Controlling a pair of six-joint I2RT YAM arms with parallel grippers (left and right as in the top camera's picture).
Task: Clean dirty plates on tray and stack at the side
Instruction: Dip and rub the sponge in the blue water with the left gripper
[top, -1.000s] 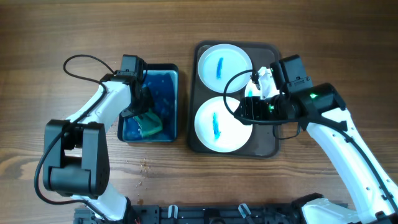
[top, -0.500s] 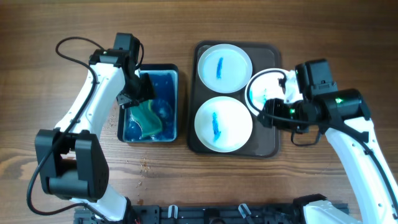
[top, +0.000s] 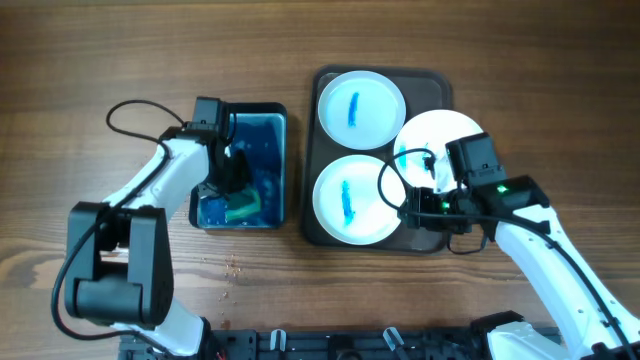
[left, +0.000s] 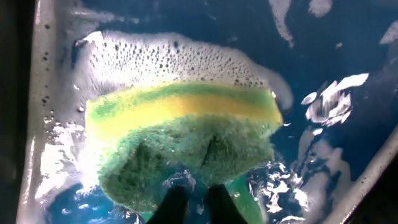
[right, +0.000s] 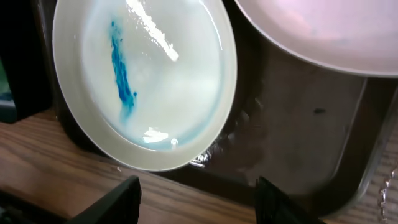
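The dark brown tray (top: 436, 238) holds three white plates. The far plate (top: 360, 108) and the near plate (top: 357, 198) each carry a blue smear. The third plate (top: 442, 140) lies at the tray's right side, overhanging its rim, mostly white. My right gripper (top: 415, 207) is open and empty over the tray's front edge, next to the near plate (right: 143, 81); the third plate (right: 323, 31) is at the top right in the right wrist view. My left gripper (top: 236, 190) is shut on a yellow-green sponge (left: 180, 137) in soapy blue liquid.
A smaller black tray (top: 280, 165) of blue liquid stands left of the brown tray (right: 298, 137). Bare wooden table (top: 500, 60) lies around both. A few crumbs (top: 232, 265) lie near the front. My left arm's cable (top: 130, 105) loops at the far left.
My right gripper has come down beside the third plate, which still rests at the tray's right side, and moved toward the front edge. My left gripper has moved the sponge a little in the blue liquid.
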